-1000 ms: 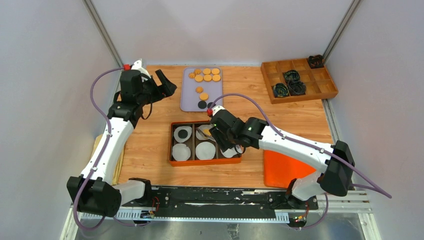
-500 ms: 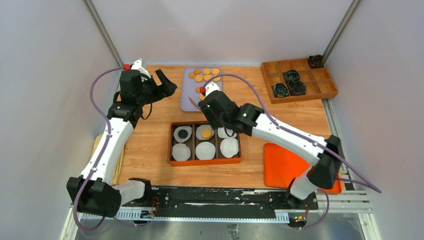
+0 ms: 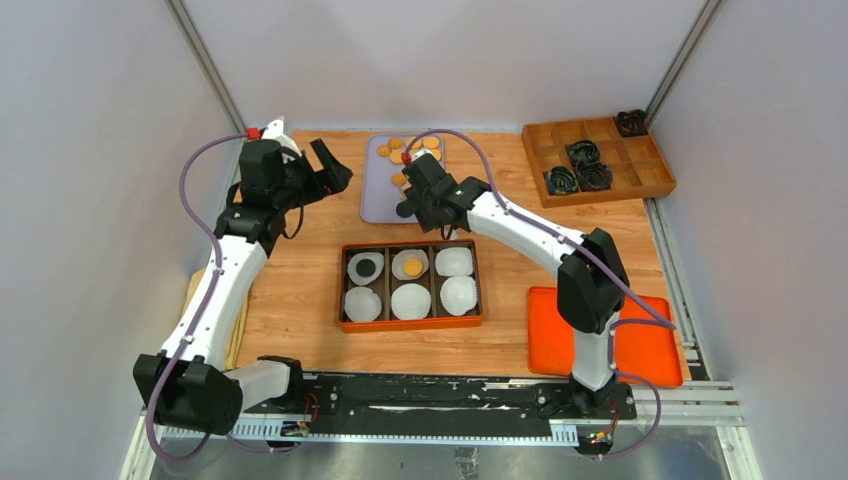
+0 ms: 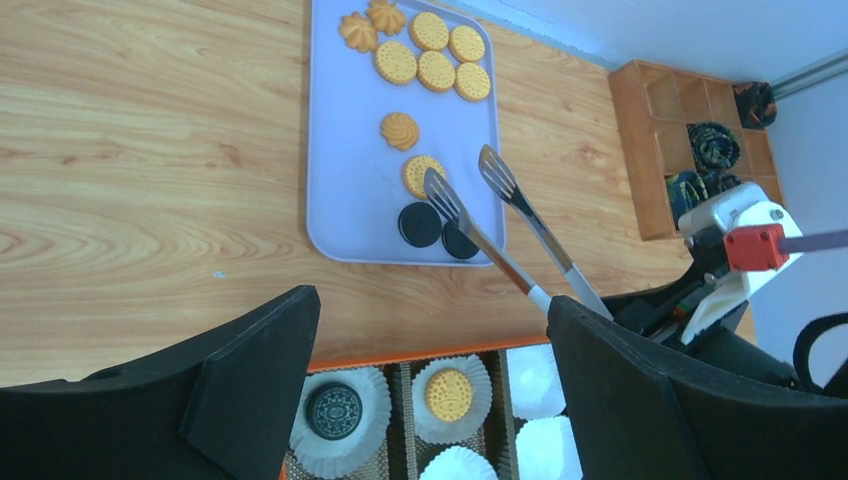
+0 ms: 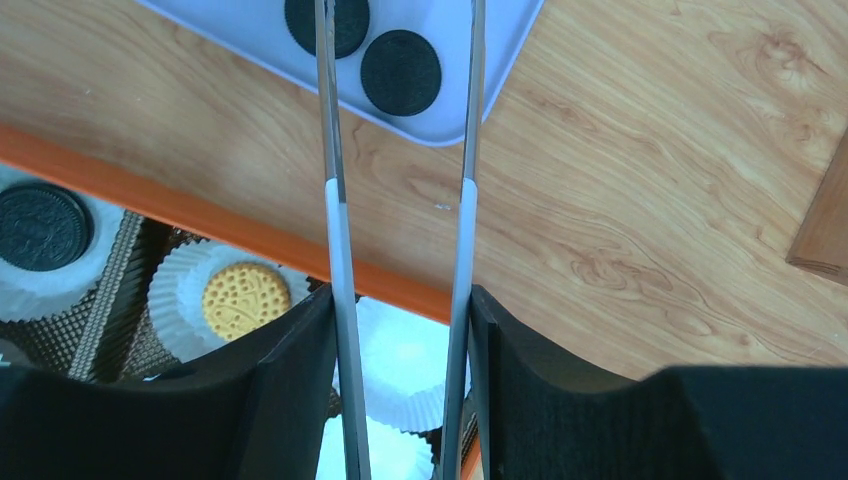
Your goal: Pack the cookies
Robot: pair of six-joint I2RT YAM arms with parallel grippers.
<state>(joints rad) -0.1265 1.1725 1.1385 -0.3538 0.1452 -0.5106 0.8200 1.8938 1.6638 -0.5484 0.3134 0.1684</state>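
Observation:
Several golden cookies lie on a lavender tray at the back, with two dark cookies at its near end. The orange box holds white liners; one golden cookie sits in the back middle cell and one dark cookie in the back left cell. My right gripper is shut on metal tongs. The tongs are spread and empty, with their tips over the tray's near end beside a golden cookie. My left gripper is open and empty, above the table left of the tray.
A wooden compartment box with dark coiled items stands at the back right. A flat orange lid lies at the front right. A tan pad lies at the table's left edge under the left arm.
My right gripper with the tongs has moved from over the box back to the tray's near end, leaving a golden cookie in the back middle cell. The left arm has not moved.

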